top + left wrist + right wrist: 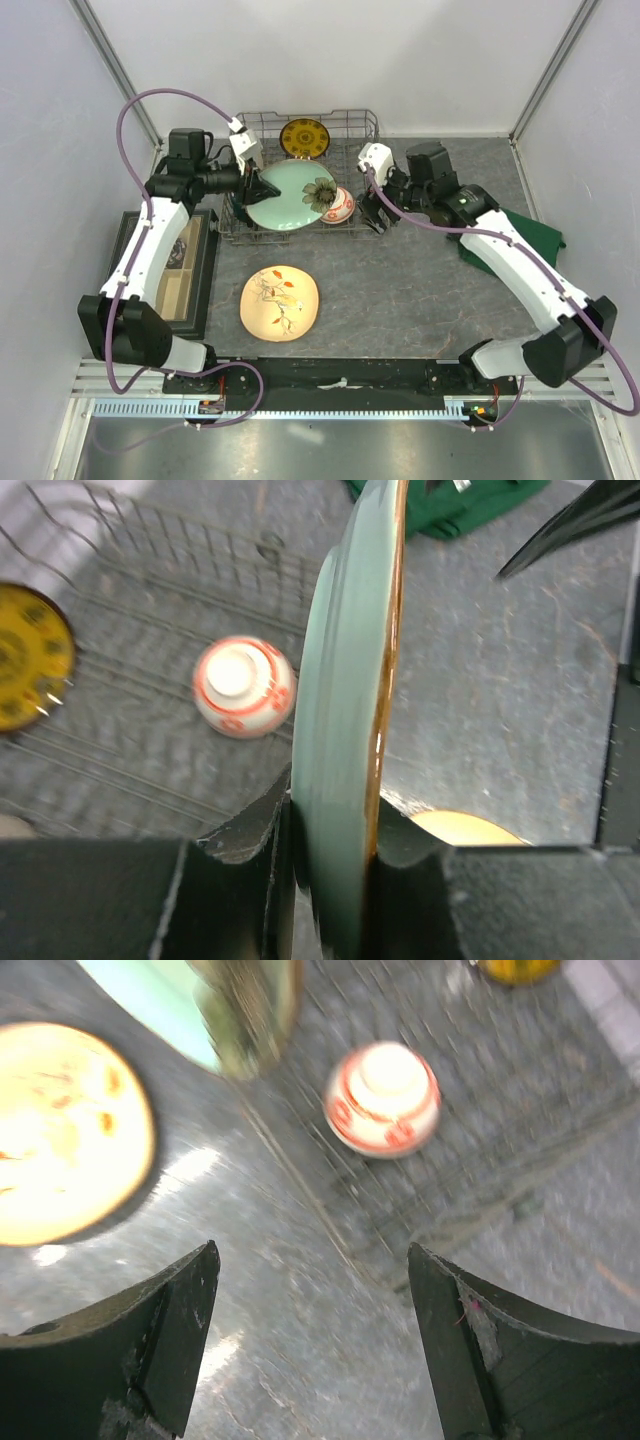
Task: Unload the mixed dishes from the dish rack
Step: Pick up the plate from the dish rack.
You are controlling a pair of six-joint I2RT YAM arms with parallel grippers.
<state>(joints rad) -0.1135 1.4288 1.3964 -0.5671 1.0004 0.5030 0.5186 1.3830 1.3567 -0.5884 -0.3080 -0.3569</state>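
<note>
The pale-green flower plate point(290, 195) hangs tilted over the grey wire dish rack point(355, 115), and my left gripper point(262, 185) is shut on its left rim. In the left wrist view the plate point(345, 700) stands edge-on between the fingers of that gripper point(335, 830). A small yellow plate point(305, 137) stands at the rack's back. The red-and-white bowl point(338, 207) lies upside down in the rack's front right. My right gripper point(375, 215) is open just right of the bowl point(382, 1098), with nothing between its jaws point(312, 1260). The cream floral plate point(280, 302) lies flat on the table.
A flat dark-framed tray point(180, 270) lies along the left side under the left arm. A folded dark green cloth point(530, 235) sits at the right, partly under the right arm. White walls close in the table on three sides.
</note>
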